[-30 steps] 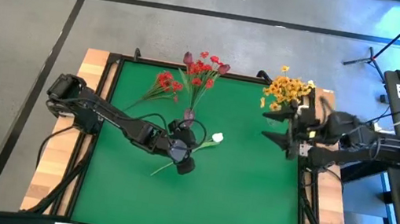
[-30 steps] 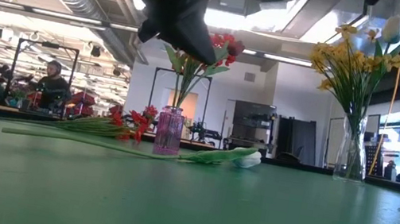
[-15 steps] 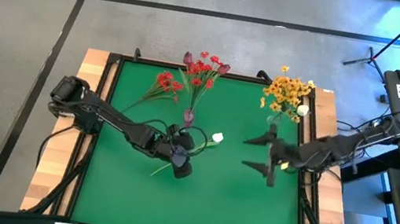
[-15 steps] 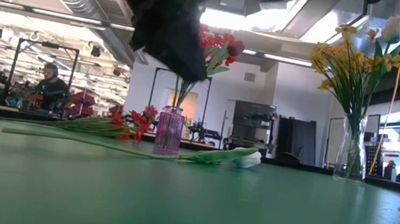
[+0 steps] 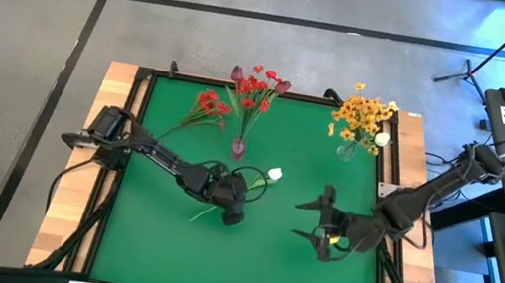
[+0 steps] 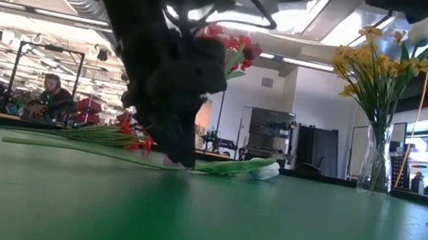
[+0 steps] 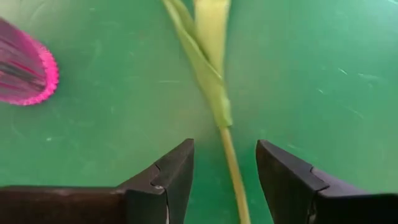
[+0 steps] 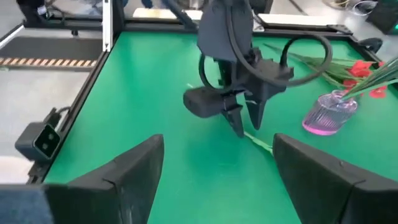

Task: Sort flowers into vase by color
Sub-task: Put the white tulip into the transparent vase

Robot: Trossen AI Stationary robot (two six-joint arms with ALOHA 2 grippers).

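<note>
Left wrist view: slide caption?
Open left gripper straddles white flower's green stem on green table, pink vase nearby.

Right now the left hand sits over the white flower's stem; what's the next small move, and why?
Probably lower a touch and close. The left hand is open with the white flower's stem lying on the green table between its fingers, not yet gripped. The right hand waits open nearby.

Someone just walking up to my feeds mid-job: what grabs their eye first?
The left hand, low at the table's middle with its fingers open on either side of the white flower's stem. Behind stand a pink vase of red flowers and a clear vase of yellow flowers at the far right corner.
</note>
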